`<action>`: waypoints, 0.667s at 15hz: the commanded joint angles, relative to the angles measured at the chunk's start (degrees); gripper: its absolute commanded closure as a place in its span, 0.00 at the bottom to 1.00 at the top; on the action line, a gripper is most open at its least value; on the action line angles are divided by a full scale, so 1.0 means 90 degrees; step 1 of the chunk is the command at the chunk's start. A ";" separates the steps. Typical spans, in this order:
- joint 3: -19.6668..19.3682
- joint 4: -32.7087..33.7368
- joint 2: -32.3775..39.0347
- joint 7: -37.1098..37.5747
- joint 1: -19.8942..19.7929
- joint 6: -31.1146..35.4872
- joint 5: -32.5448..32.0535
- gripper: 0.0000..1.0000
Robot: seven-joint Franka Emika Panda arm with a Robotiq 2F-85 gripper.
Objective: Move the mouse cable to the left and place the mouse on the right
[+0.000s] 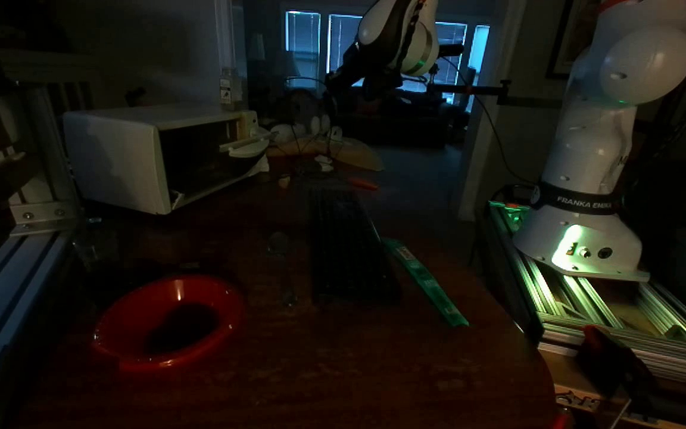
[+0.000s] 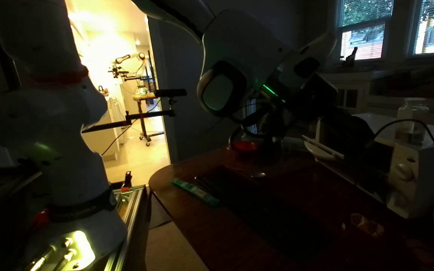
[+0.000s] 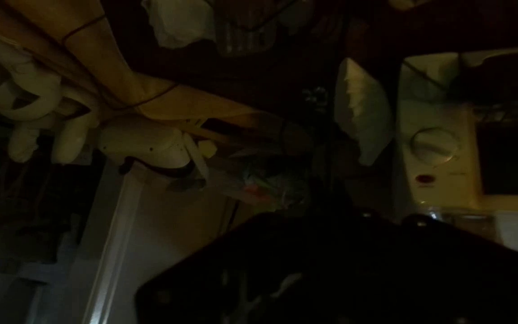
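Note:
High above the far end of the table hangs my gripper, a black shape in front of the windows. A thin dark cable, apparently the mouse cable, arches away from the gripper's tip beside the toaster oven. In the wrist view, which stands upside down, the dark gripper comes in from the bottom with its fingers together. A dark strand runs from them toward the table, so they look shut on the cable. The mouse cannot be made out in the dim light.
A black keyboard lies mid-table beside a green packet and a spoon. The red bowl is at the near end. A white toaster oven with a glass jar on top borders the table.

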 commanded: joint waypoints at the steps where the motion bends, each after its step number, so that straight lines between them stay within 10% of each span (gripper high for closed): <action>1: 0.0233 -0.0299 -0.0416 -0.0323 0.0215 -0.0769 -0.0315 0.99; 7: 0.0638 -0.0256 -0.0804 0.0263 0.0791 -0.1987 -0.1813 0.99; 10: 0.0517 -0.0127 -0.0936 -0.0774 0.1671 -0.2616 -0.1057 0.99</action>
